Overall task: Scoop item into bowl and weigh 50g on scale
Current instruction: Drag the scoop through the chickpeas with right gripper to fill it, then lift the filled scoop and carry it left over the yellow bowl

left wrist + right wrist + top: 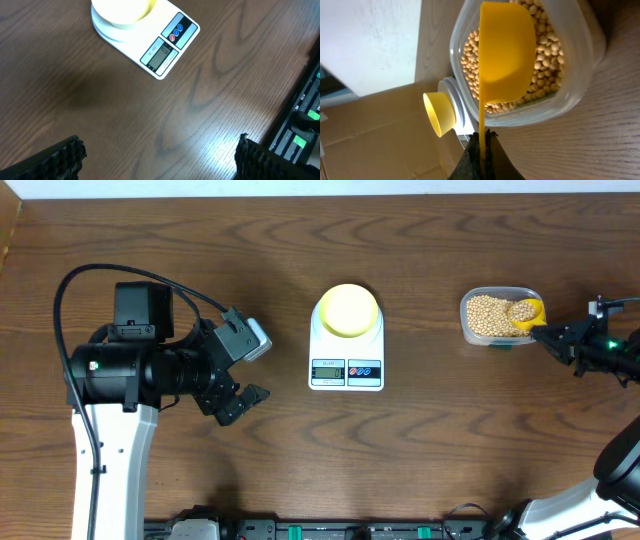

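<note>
A white flat kitchen scale [346, 370] lies at the middle of the brown wooden table [300, 240]. Its grey display and its red and blue buttons sit at its 6 o'clock end. The display reads 0. A small round pale-yellow bowl [349, 310] sits on the scale's rounded 12 o'clock end.

Well apart at 3 o'clock from the scale stands a clear rounded-rectangular plastic tub [465, 322]. It holds the pile of small round tan beans [485, 315].

The right gripper [550, 335] comes in from the tub's 4 o'clock side. Its fingers are clamped narrow on the thin handle of a bright yellow measuring spoon [525, 312]. The spoon's cup lies over the beans at the tub's 3 o'clock edge. The right wrist view shows the cup [505, 50] against the beans [547, 55], and the overhead view shows it loaded with beans.

The left gripper [250, 370] hangs at 8 o'clock from the scale, near it but apart. Its black fingers [50, 160] are spread wide and hold nothing.
</note>
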Tool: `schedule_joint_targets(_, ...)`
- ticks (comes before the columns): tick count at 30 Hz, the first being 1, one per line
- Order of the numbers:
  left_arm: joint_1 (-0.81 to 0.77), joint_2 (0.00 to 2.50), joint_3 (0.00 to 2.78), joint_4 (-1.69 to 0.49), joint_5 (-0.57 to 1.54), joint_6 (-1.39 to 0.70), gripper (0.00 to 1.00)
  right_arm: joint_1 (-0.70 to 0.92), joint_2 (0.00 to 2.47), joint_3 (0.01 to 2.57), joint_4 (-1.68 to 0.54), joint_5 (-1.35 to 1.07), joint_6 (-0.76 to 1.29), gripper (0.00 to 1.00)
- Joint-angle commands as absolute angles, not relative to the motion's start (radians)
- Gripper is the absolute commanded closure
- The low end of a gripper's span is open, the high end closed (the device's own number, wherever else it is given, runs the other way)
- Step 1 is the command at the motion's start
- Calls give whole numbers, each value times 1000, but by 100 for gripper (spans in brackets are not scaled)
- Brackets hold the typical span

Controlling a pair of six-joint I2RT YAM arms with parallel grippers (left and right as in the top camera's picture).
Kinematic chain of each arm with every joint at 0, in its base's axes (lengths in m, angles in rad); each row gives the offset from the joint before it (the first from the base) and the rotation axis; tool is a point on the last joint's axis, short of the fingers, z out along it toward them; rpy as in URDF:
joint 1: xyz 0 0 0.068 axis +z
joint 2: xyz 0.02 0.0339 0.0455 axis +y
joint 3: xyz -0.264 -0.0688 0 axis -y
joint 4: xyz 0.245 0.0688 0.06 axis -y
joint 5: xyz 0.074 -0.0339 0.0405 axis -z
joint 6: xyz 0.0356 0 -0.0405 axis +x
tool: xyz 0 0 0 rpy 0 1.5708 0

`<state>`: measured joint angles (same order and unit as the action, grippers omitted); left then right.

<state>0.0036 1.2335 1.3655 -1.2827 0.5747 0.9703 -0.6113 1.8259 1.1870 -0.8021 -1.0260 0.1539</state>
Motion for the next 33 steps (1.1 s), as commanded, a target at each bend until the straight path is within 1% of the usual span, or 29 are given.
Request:
schedule_joint_targets(1, 4, 1231, 1364, -1286, 591, 987, 2, -618, 1835, 1181, -800, -1089, 101, 99)
schedule_joint_targets(13, 4, 1231, 1364, -1286, 591, 987, 2, -621, 1835, 1181, -800, -1193, 42, 99)
schedule_joint_targets(26, 4, 1231, 1364, -1286, 591, 987, 2, -619, 1835, 1181, -800, -1303, 36, 99)
schedule_joint_targets(33, 4, 1231, 1364, -1286, 591, 987, 2, -577, 1835, 1181, -800, -1317, 37, 99)
